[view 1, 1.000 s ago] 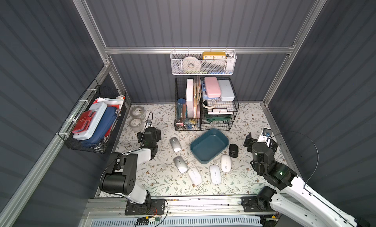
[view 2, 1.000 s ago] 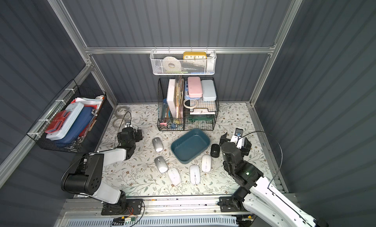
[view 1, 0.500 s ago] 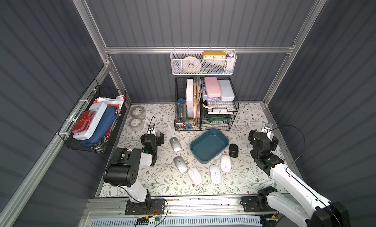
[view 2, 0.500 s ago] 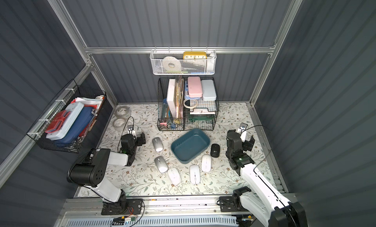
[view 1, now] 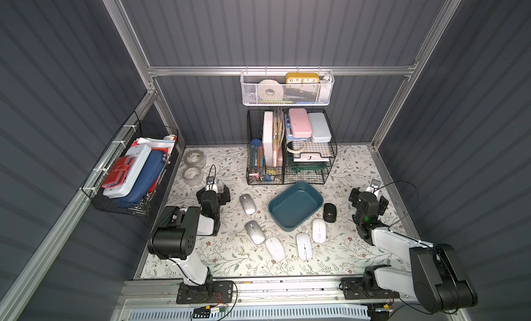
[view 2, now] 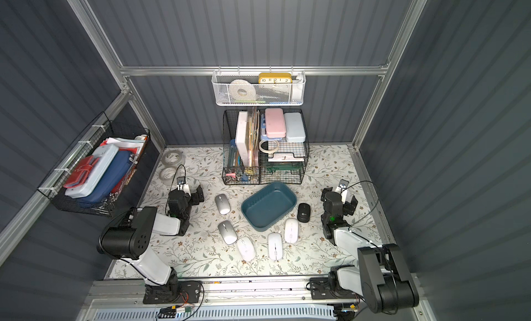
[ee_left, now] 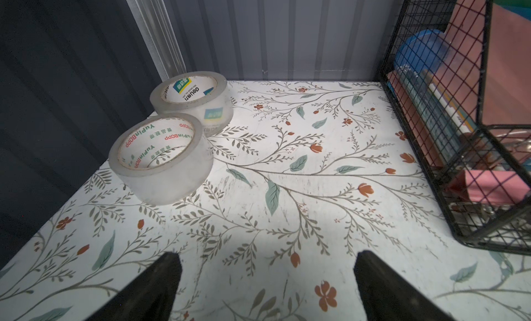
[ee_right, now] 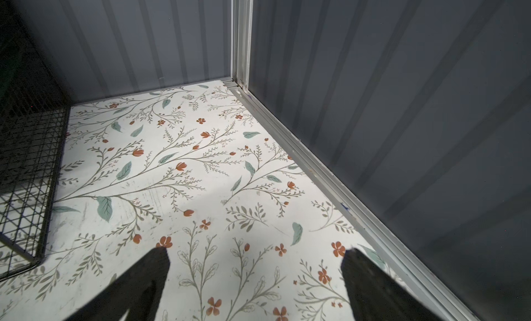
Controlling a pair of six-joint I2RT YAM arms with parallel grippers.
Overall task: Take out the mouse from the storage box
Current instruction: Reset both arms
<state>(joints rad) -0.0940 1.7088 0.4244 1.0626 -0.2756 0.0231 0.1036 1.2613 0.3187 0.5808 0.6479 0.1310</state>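
In both top views the storage box [view 1: 296, 203] [view 2: 268, 204] is seen central on the surface [view 1: 224, 256], a black mouse [view 1: 329, 212] just beside it; neither is caught by the wrist views. There the left gripper [ee_left: 267, 256], facing two tape rolls [ee_left: 161, 158], and the right gripper [ee_right: 255, 251], by the right edge, are shown spread wide.

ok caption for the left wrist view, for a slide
Open left tool facing a clear YuPin tape roll, a clear Deli tape roll and a black wire-mesh organiser on the floral-print tabletop.
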